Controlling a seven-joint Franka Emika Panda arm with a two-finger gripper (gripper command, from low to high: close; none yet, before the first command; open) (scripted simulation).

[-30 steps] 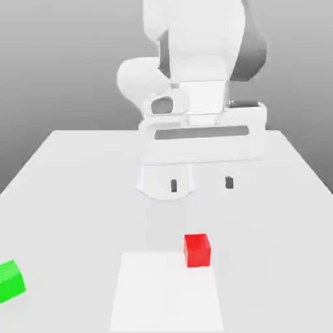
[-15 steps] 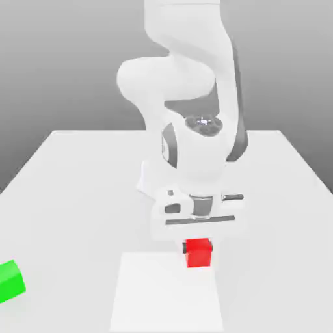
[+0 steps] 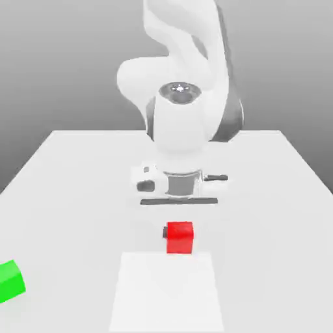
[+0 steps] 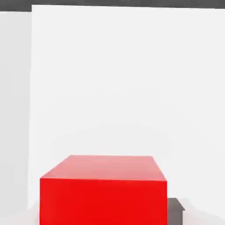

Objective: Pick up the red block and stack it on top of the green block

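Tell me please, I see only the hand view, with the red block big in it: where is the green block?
Observer: The green block is at the exterior view's left edge, partly cut off by it.
Operator: Thank you. Is the red block already above it?
Observer: No, the red block is well to the exterior view's right of it.
Operator: And is something on top of the green block?
Observer: Nothing sits on the part of its top that shows.
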